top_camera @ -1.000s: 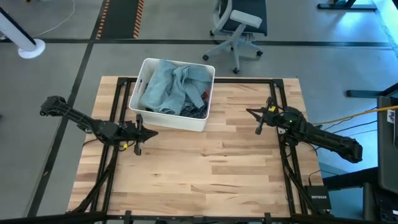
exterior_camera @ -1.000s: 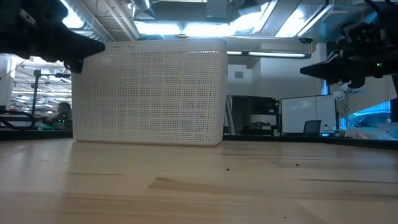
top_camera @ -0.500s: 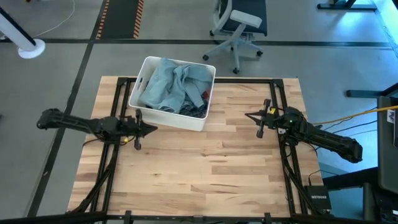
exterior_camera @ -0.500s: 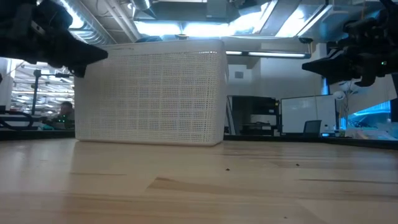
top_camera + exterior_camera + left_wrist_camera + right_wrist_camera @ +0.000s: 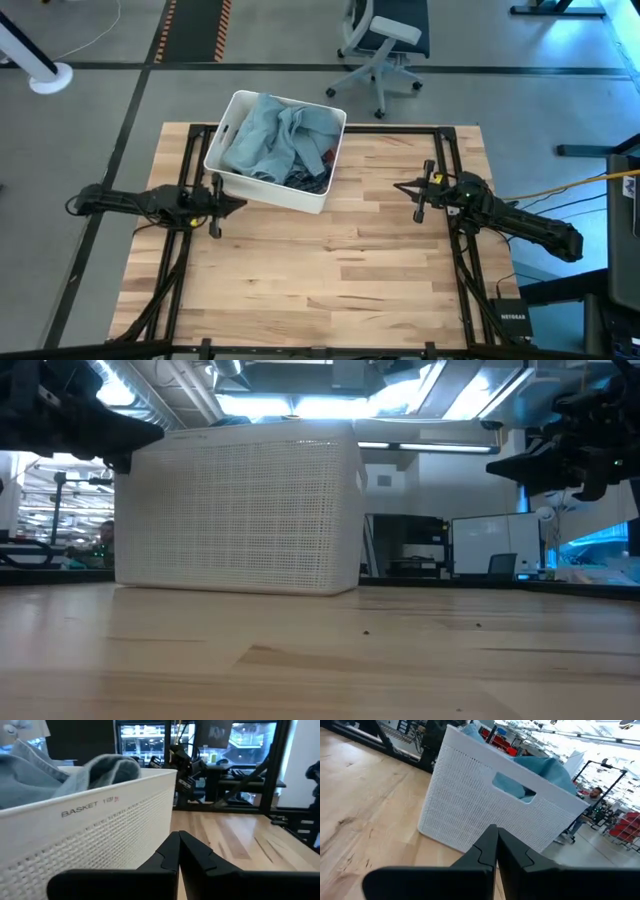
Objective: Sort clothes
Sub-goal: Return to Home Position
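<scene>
The clothes lie heaped in a white plastic bin (image 5: 222, 140) at the table's far left. A light blue denim piece (image 5: 268, 135) is on top, and a dark item (image 5: 315, 178) shows at the bin's near right corner. The denim rises above the rim in the left wrist view (image 5: 75, 770) and in the right wrist view (image 5: 545, 767). My left gripper (image 5: 238, 203) is shut and empty, raised close to the bin's near wall (image 5: 100, 835). My right gripper (image 5: 400, 185) is shut and empty, raised at the table's right and pointing toward the bin. My left gripper is shut close beside the bin's near wall (image 5: 250, 188), level and pointing toward the table's right. I cannot tell whether it touches the wall.
Black frame rails (image 5: 180, 240) run along the table's left and right sides. The bare wood (image 5: 330, 260) between the arms and toward the near edge has free room. An office chair (image 5: 385, 45) stands on the floor beyond the far edge.
My left arm has swung round until it lies level across the table's left side. Its shut gripper has gone slightly toward the left and far edges, closer to the bin. The bin has turned slightly on the table.
</scene>
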